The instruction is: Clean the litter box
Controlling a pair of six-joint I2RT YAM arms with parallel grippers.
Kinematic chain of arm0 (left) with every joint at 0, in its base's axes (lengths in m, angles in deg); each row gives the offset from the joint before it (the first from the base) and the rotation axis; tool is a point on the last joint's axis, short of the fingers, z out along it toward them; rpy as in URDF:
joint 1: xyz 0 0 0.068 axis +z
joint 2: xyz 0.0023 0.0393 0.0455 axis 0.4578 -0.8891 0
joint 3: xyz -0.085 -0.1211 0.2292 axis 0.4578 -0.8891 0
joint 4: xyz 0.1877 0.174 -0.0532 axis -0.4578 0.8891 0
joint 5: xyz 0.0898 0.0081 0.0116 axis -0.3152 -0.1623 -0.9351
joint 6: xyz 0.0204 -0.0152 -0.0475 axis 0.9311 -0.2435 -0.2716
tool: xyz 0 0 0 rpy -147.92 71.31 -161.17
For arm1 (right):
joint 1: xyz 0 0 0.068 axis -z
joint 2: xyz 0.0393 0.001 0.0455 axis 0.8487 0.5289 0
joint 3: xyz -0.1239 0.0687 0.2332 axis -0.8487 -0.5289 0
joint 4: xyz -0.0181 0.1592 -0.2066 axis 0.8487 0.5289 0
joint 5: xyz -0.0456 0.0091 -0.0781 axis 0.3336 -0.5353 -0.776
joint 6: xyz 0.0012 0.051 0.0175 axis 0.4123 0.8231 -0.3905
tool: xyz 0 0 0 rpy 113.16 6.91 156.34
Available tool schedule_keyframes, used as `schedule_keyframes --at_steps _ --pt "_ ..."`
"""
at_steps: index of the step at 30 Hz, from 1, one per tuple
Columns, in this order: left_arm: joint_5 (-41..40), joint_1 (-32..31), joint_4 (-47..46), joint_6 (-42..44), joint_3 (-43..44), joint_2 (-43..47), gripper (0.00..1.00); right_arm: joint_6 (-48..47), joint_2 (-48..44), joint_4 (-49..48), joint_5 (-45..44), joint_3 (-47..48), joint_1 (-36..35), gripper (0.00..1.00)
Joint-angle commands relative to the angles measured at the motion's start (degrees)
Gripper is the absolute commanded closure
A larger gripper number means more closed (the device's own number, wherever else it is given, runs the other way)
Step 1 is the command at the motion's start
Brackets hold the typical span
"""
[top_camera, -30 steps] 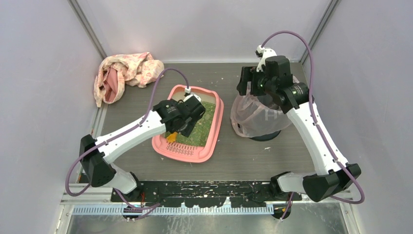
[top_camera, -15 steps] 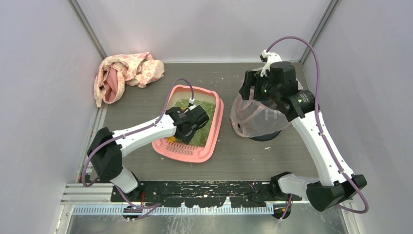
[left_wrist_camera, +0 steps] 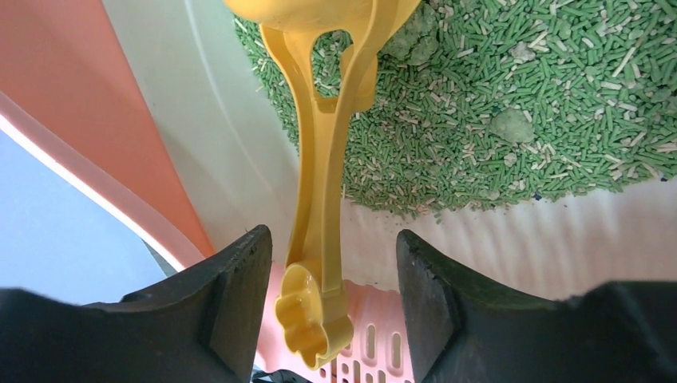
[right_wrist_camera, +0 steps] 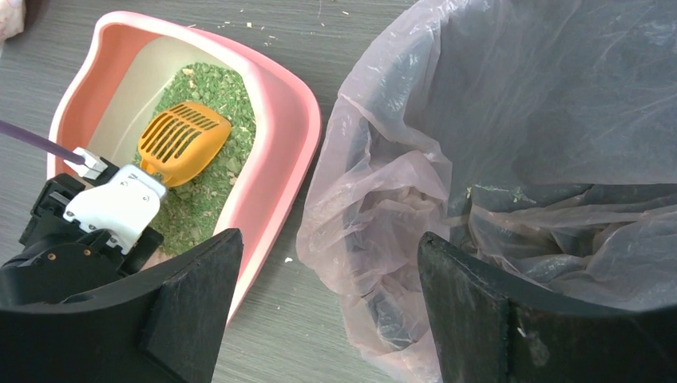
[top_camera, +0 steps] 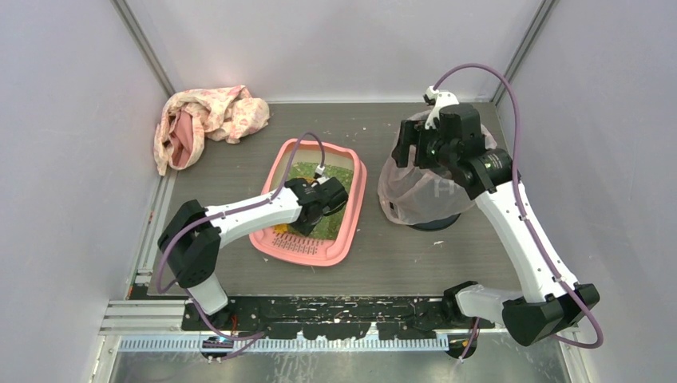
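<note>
Scoop head cropped above; L tool straddles handle unclenched, R tool released.

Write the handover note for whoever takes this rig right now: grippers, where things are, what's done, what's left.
Left gripper: open, jaws either side of the handle of the yellow scoop, not clamped yet.
Right gripper: open, empty, above the box-side edge of the bagged bin.
Things: the scoop lies on the green granules inside the litter box, handle toward the grate end. The bin stands right of the box.
Done: scoop lined up for a grip; a few green bits show in the bag.
Left: grip the scoop, sift out the lumps, tip them into the bag.
</note>
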Motion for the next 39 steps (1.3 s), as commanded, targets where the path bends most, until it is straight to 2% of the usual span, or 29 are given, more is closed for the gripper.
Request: schedule_keyframes --at_steps 1,7,9,12,14,18,24,28,32,39 --pt "-3.1 0.0 -0.4 0.7 0.1 0.2 0.44 -0.1 -1.4 -2.1 -0.8 -0.5 0.2 0.15" --pt "-4.5 0.0 0.7 0.6 -0.1 0.5 0.62 0.3 -1.5 -2.5 -0.8 -1.2 0.2 0.15" --pt "-4.8 0.0 0.5 0.4 -0.4 0.8 0.73 0.4 -1.7 -2.7 -0.8 -1.6 0.2 0.15" --pt "-5.4 0.0 0.7 0.2 -0.7 0.7 0.79 0.6 -2.0 -2.7 -0.8 -2.0 0.2 0.15" --pt "-5.7 0.0 0.9 -0.1 -0.6 0.7 0.9 0.5 -2.1 -2.8 -0.8 -2.0 0.2 0.15" --pt "-6.2 0.0 1.3 -0.3 -0.3 1.2 1.0 0.6 -1.9 -2.7 -0.8 -2.0 0.2 0.15" --pt "-9.7 0.0 3.4 0.8 2.2 4.2 1.0 0.7 -1.9 -2.5 -0.8 -1.8 0.2 0.15" --pt "-9.6 0.0 6.9 2.4 7.0 5.2 1.0 0.5 -1.6 -2.5 -0.8 -1.7 0.2 0.15" --pt "-7.1 0.0 10.9 4.5 12.5 5.6 1.0 0.6 -1.2 -2.5 -0.2 -0.9 0.1 0.15" --pt "1.8 0.0 21.4 5.9 28.3 5.4 1.0 0.0 -0.4 -2.1 0.5 2.2 0.2 0.15"
